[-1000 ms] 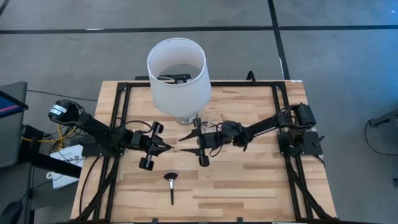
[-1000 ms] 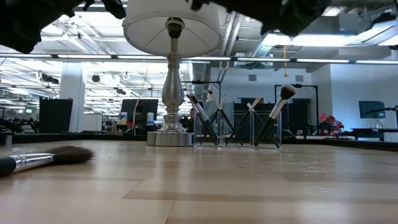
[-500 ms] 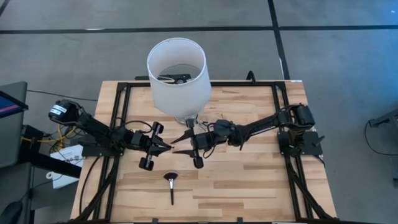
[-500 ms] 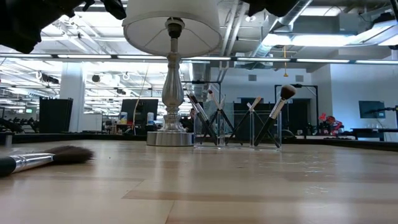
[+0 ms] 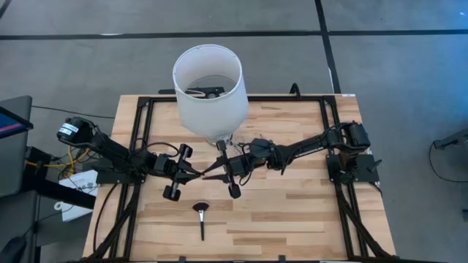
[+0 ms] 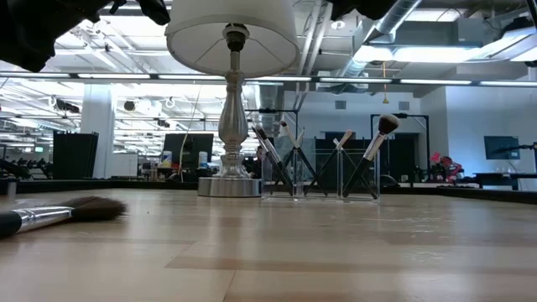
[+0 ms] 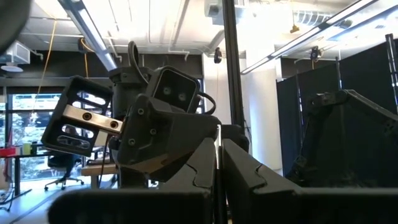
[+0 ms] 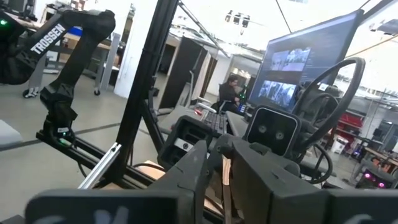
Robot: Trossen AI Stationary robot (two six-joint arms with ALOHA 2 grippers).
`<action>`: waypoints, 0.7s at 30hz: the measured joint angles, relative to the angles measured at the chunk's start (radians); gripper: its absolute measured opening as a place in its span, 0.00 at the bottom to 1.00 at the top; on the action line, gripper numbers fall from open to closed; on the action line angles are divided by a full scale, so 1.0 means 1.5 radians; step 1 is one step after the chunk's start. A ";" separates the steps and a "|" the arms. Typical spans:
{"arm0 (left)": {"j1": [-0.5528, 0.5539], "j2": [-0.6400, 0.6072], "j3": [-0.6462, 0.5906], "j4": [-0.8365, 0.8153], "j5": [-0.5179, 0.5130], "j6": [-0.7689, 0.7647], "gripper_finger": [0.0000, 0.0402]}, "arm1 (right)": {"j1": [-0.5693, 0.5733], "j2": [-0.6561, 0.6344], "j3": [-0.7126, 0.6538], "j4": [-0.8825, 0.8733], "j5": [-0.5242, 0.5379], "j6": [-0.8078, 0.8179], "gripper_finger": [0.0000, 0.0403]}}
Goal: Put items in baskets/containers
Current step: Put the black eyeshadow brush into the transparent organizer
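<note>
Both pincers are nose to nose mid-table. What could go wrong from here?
The left pincer and right pincer meet tip to tip above the table, so a small misalignment could knock them together. The right arm also passes close by the lamp; a swing toward it might tip the lamp.

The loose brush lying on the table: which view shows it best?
The high view: the brush lies whole on the bare table, fanned head toward the grippers. The low view catches only its ferrule and bristles at the edge. Neither wrist view shows it.
</note>
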 joint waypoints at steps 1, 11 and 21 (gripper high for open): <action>0.000 0.000 0.000 0.000 0.000 0.000 0.03 | 0.000 0.000 0.001 -0.001 0.000 0.000 0.15; 0.000 0.000 0.000 0.000 -0.003 0.000 0.04 | 0.000 0.000 0.002 -0.005 0.000 0.000 0.14; 0.000 0.000 0.000 0.000 -0.008 -0.001 0.05 | -0.009 0.000 0.002 -0.006 0.000 0.000 0.02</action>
